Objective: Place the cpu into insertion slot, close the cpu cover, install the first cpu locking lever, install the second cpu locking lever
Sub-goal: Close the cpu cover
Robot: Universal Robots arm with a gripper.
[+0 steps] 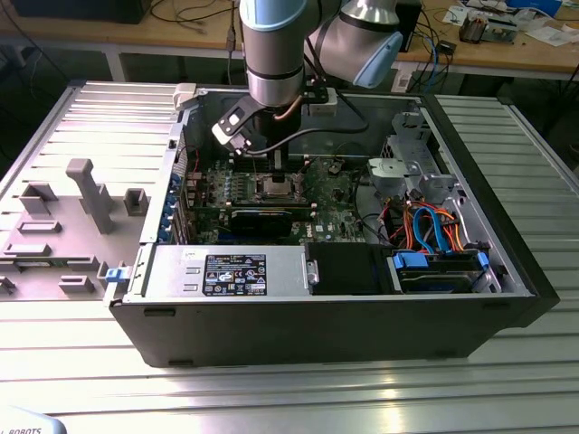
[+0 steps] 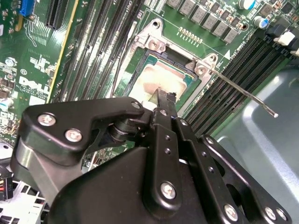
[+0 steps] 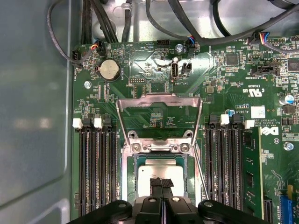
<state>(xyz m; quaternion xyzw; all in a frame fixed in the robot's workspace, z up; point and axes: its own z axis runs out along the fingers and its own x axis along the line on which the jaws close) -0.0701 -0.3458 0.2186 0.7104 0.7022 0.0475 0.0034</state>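
Our hand (image 3: 161, 183) hangs narrow, fingers together and gripping nothing, its tips just above the cpu (image 3: 158, 169). The cpu lies flat in the socket, and the cpu cover (image 3: 159, 98) stands tilted open behind, leaving the chip exposed.

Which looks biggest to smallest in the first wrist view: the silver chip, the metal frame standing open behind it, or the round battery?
1. metal frame, widest even though tilted
2. chip, partly hidden by the gripper
3. round battery, clearly smallest
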